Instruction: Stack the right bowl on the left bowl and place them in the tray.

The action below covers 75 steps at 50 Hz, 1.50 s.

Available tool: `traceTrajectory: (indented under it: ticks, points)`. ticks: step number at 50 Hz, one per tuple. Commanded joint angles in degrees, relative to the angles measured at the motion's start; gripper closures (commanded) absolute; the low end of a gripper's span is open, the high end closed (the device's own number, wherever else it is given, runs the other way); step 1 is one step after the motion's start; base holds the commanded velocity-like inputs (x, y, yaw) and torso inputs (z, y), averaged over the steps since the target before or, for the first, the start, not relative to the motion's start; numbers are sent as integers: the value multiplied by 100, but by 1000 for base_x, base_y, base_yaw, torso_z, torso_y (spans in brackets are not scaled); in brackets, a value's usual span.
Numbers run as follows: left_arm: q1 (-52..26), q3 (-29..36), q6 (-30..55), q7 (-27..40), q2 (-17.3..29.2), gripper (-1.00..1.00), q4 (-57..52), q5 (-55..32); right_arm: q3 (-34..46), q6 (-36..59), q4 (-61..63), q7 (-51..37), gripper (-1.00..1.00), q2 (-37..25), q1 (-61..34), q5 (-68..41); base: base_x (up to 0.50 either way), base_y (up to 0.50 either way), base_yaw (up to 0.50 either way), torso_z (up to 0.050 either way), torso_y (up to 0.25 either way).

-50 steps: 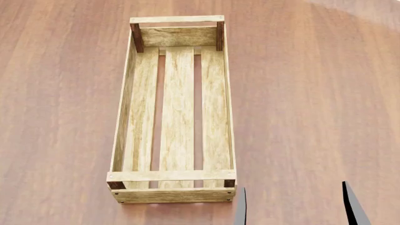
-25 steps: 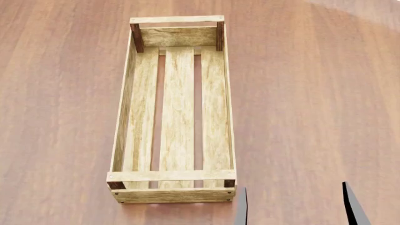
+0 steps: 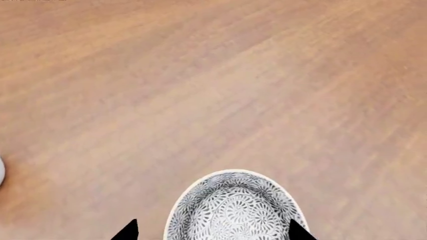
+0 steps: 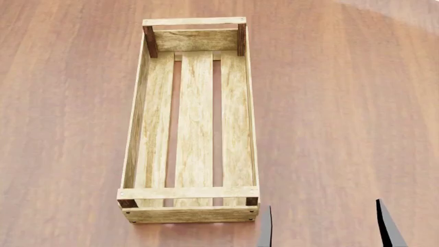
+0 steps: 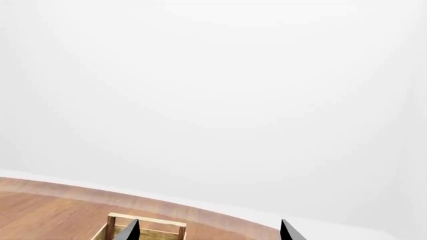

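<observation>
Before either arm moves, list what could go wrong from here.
1. The head view shows only the empty tray and the right pincer; no bowl appears there, so reaching one would rely on a wrist camera.
2. The left pincer hangs open above a patterned bowl that is cut off at the frame edge; closing now may catch the rim unevenly.
3. The right wrist view mostly faces blank wall, giving little guidance.

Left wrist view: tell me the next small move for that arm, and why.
Probably ease the left gripper forward and down so its open fingertips straddle the patterned bowl's rim, then close. The bowl sits on the table below the fingertips, ungripped, and the tray is empty.
</observation>
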<state>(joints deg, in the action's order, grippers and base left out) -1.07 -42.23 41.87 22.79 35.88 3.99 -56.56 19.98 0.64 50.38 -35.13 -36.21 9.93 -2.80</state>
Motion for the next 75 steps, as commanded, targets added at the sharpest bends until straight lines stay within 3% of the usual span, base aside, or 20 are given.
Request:
traceTrajectory:
  ticks: [1, 32, 75]
  points:
    - [20, -155, -99, -182, -123, -100, 5, 61, -124, 53, 49, 131, -100, 111, -17, 132, 0, 0, 0, 0, 0]
    - [120, -1259, 160, -863, -44, -100, 1157, -949, -59, 20, -36, 120, -100, 108, 16, 207, 0, 0, 0, 0, 0]
    - [-455, -990, -84, -1065, -86, -100, 2200, -787, -6, 26, -108, 124, -100, 88, 17, 238, 0, 0, 0, 0, 0]
